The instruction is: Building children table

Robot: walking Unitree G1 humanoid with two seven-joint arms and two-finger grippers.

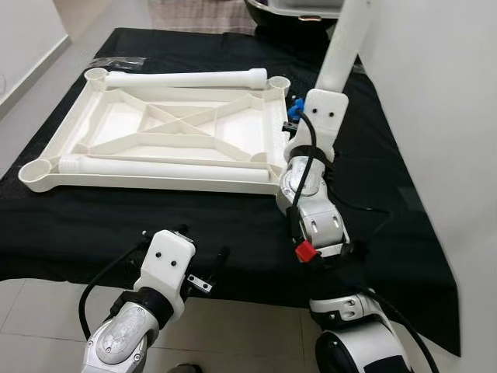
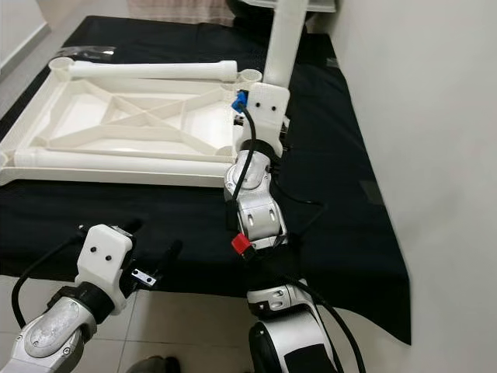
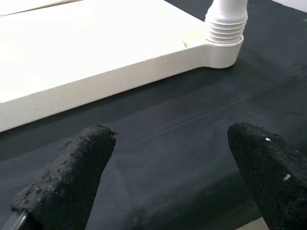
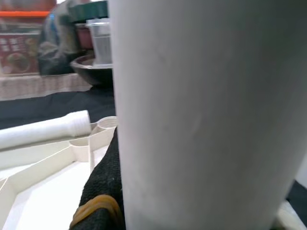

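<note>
A white tabletop (image 1: pixel 116 124) lies upside down on the black cloth. Two white legs lie on it: one along the far edge (image 1: pixel 186 78), one along the near edge (image 1: pixel 163 166). A third leg (image 1: pixel 342 47) stands upright at the tabletop's near right corner, its threaded end in the corner socket (image 3: pixel 224 48). My right gripper (image 1: pixel 320 99) is shut on this leg (image 4: pixel 206 115), with one black finger (image 4: pixel 103 187) pressed against its side. Over the table's front edge, a short way before the tabletop's near rim, my left gripper (image 3: pixel 170 167) stands open with nothing in it.
The black cloth (image 1: pixel 388 202) covers the whole low table and hangs over its front edge. A white wall (image 1: pixel 450 116) runs close along the right. A dark bowl (image 1: pixel 291 19) sits at the back. A clear plastic bag (image 1: pixel 116 61) lies at the far left. Tiled floor (image 1: pixel 46 311) is below.
</note>
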